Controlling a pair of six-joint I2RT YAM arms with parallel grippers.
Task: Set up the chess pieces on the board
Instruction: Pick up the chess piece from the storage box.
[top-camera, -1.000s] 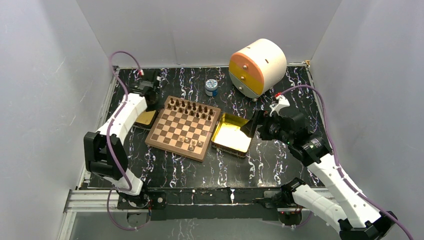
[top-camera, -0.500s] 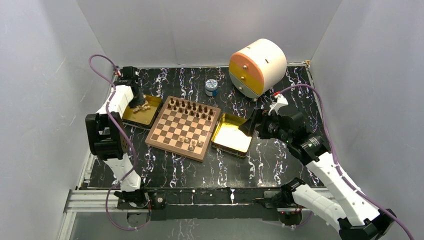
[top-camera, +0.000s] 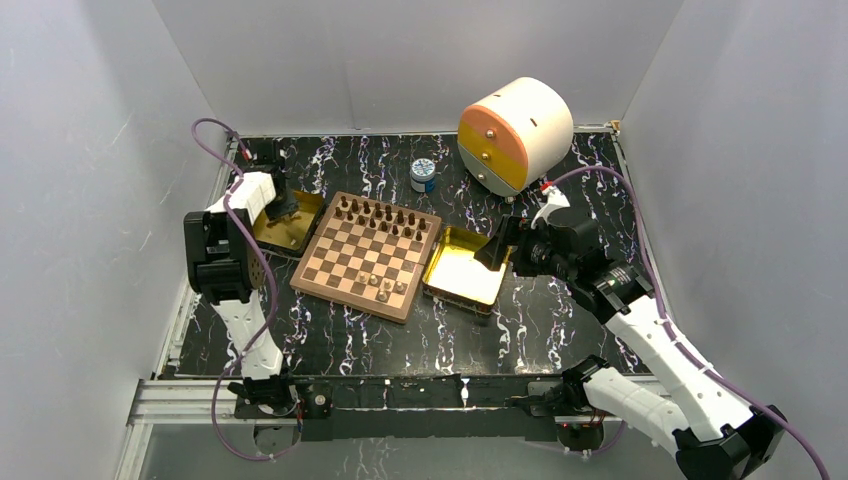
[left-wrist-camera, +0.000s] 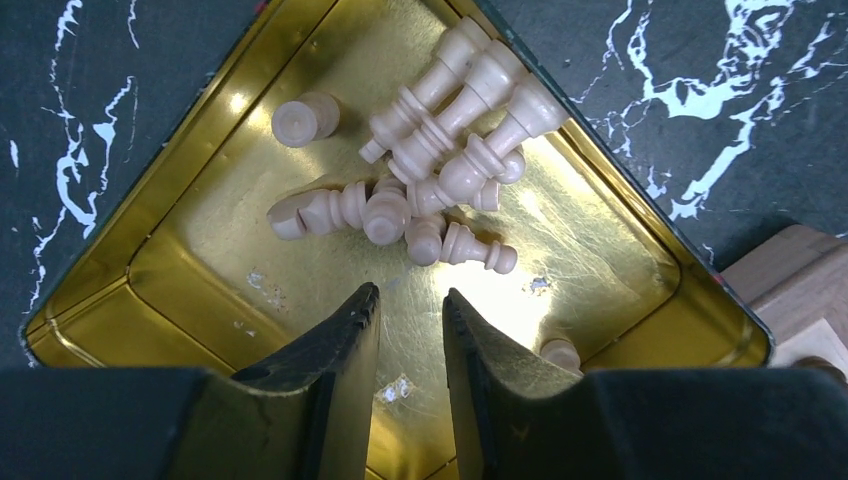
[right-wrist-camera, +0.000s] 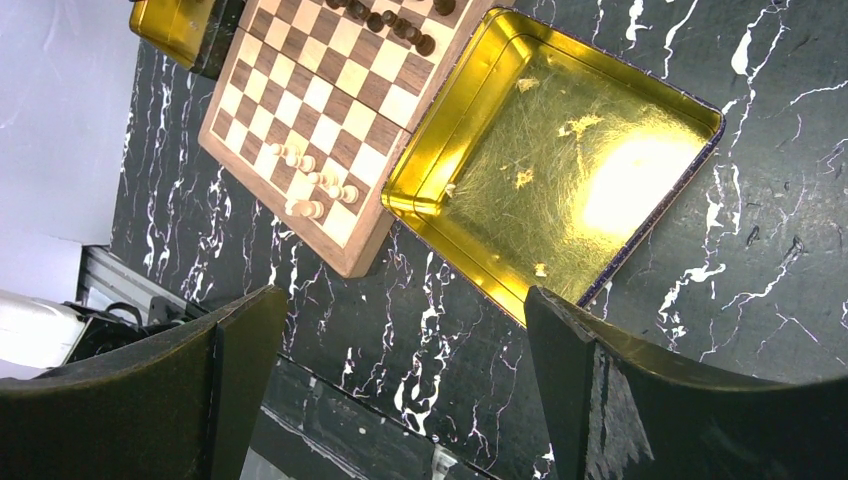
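Observation:
The board lies mid-table, with dark chess pieces lined along its far rows and a few pale ones near its front edge. My left gripper hangs low inside the left gold tray. Its jaws are partly open with nothing between them, just short of a heap of pale chess pieces. One more pale piece lies beside the right finger. My right gripper is wide open and holds nothing, above the table by the other gold tray, which holds no pieces.
A round white, orange and yellow drawer unit stands at the back right. A small blue-and-white jar sits behind the board. Grey walls close in the left, right and far sides.
My left arm swung from the board's left edge out over the left tray and dipped its gripper into it. The right gripper barely moved.

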